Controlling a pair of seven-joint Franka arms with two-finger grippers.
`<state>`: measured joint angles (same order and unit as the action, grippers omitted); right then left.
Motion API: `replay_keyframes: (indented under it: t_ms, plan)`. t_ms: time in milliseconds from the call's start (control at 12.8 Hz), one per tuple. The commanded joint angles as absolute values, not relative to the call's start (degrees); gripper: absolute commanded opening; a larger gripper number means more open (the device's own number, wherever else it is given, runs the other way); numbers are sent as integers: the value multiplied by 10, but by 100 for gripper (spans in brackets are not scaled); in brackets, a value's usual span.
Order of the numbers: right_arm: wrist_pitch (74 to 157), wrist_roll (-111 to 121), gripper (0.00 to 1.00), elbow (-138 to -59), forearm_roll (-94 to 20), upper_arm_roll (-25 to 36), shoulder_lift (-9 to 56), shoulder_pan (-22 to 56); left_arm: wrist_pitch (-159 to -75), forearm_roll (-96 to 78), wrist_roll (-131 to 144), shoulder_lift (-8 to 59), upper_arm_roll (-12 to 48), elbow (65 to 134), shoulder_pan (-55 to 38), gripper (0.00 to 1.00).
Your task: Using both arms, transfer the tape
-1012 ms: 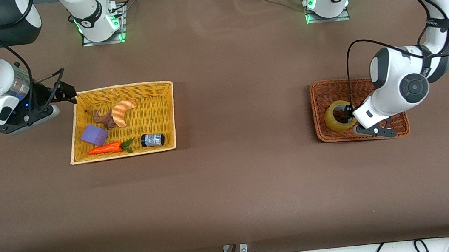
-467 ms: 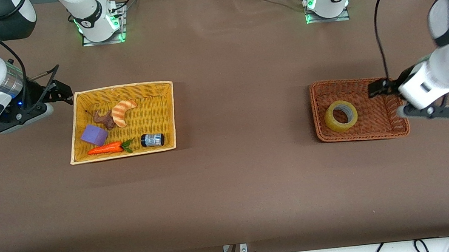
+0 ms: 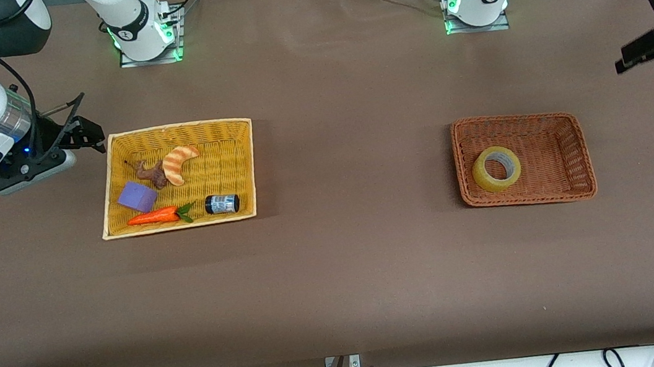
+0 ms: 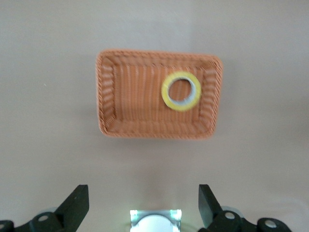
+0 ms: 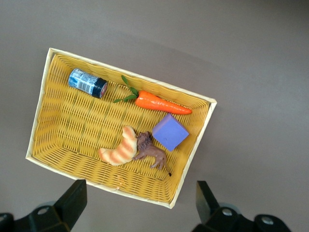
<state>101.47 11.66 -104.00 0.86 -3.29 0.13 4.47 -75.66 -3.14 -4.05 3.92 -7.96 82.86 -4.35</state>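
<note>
The tape (image 3: 496, 168), a yellowish ring, lies flat in the brown wicker basket (image 3: 558, 189) toward the left arm's end of the table. It also shows in the left wrist view (image 4: 181, 91), inside the same basket (image 4: 130, 92). My left gripper (image 3: 638, 53) is open and empty, raised high over the table past the brown basket, well apart from the tape; its fingers spread wide in the left wrist view (image 4: 144, 208). My right gripper (image 3: 85, 135) is open and empty, hovering beside a corner of the yellow basket (image 3: 236, 126); its wrist view (image 5: 140, 203) confirms this.
The yellow basket (image 5: 48, 111) holds a croissant (image 3: 179, 162), a brown toy animal (image 3: 151, 174), a purple block (image 3: 138, 197), a carrot (image 3: 156, 216) and a small black jar (image 3: 221, 204). The arm bases (image 3: 142, 28) stand along the table's edge farthest from the front camera.
My left gripper has risen from the tape in the brown basket and swung toward the table's end. The tape stays in the basket. The right gripper shifted slightly.
</note>
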Motion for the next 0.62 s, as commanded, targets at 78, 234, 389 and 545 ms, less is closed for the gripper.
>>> replay_keyframes:
  t_ms: [78,234,389,545]
  plan:
    - [1013,111,100,-1039,10,-38,-7,40,-777,-38,-33,23,-44,883,-63,100]
    - [1013,111,100,-1040,10,-39,-6,40,-783,-37,-33,26,-9,882,-33,100]
    - [1013,112,100,-1040,10,-38,-5,40,-789,-40,-33,29,-9,880,-33,100]
    - [1013,111,100,-1040,10,-38,-5,40,-794,-41,-33,30,-8,878,-33,100]
